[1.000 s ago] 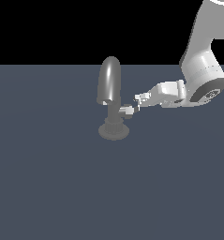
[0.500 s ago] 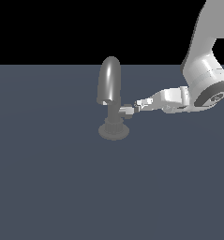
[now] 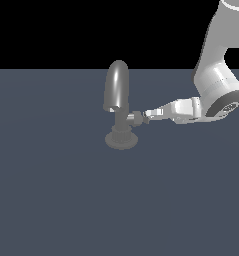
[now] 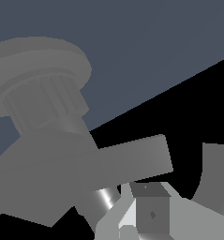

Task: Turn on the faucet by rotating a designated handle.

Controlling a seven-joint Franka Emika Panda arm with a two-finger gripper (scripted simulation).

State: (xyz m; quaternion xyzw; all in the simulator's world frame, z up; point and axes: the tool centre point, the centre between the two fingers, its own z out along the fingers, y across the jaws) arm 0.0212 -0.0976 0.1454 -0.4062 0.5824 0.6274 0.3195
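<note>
Faucet [image 3: 119, 107] stood upright on the dark grey counter [image 3: 51, 190], slightly towards the exterior view's left of centre, its round ribbed base [image 3: 121, 138] resting flat on the surface. The thick arched spout [image 3: 116, 85] rose from the short stem and curved back down on the exterior view's left side of it. The handle [image 3: 136, 118] projected sideways from the stem towards the exterior view's right, low down, just above the base; this placed it on the side facing the arm and clear of the spout.

The hand [image 3: 147, 114] lay roughly level and was at the tip of the handle, touching it or very nearly so as judged from the exterior view. In the wrist view, the handle [image 4: 132, 159] ran as a grey bar from the stem, with the ribbed base [image 4: 38, 89] beyond it and one fingertip [image 4: 151, 211] just beside the bar's free end. Whether the fingers were parted or closed could not be told from either view, and no grip around the handle was evident. The placement suggested a sideways push on the lever's end, where leverage about the stem would be greatest, rather than a grasp.

The arm [image 3: 216, 85] descended from the exterior view's upper right, keeping its bulk well apart from the spout. The task was judged to be at the contact stage, with rotation not yet confirmed.
</note>
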